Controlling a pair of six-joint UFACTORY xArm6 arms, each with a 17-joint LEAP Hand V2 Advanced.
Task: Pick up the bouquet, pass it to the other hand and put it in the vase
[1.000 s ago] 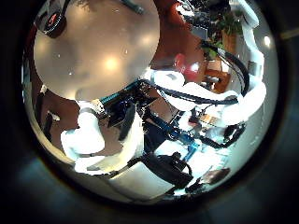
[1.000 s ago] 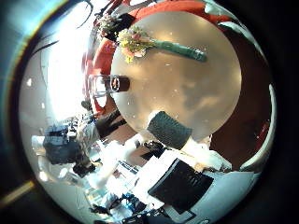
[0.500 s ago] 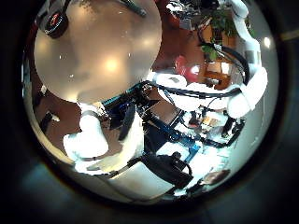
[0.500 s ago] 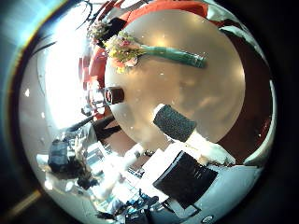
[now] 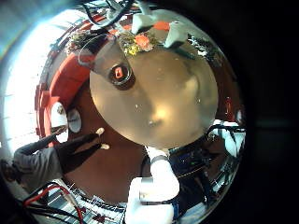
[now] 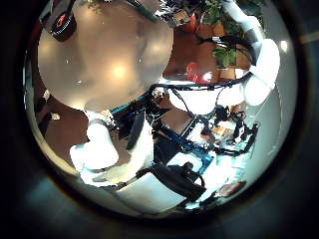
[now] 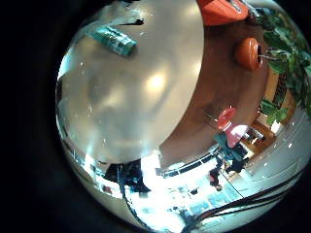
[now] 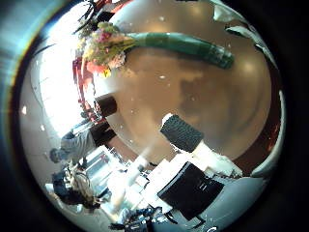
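Observation:
The bouquet (image 8: 145, 43) lies flat on the round table (image 8: 203, 87), flower heads at one end and a long wrapped stem (image 7: 115, 40) at the other. It fills much of the right thumb side palm view, so my right hand (image 8: 188, 159) hovers close over it, fingers straight and holding nothing. A clear glass vase (image 8: 106, 103) stands upright on the table near the flowers. In the left little finger side palm view the bouquet (image 5: 140, 42) and vase (image 5: 119, 73) sit at the table's far side with my right hand (image 5: 157, 22) above them. My left hand (image 6: 105, 149) stays back, fingers relaxed, empty.
The round table (image 5: 159, 103) has a glossy top and a rim all round. Low seats (image 7: 248, 50) and leafy plants (image 7: 287, 44) stand on the floor beyond it. My right arm (image 6: 234, 80) arches over the table's edge.
The bouquet has grown larger in the right thumb side palm view: my right hand has come closer to it. My right arm has swung further over the table. The left hand has barely moved.

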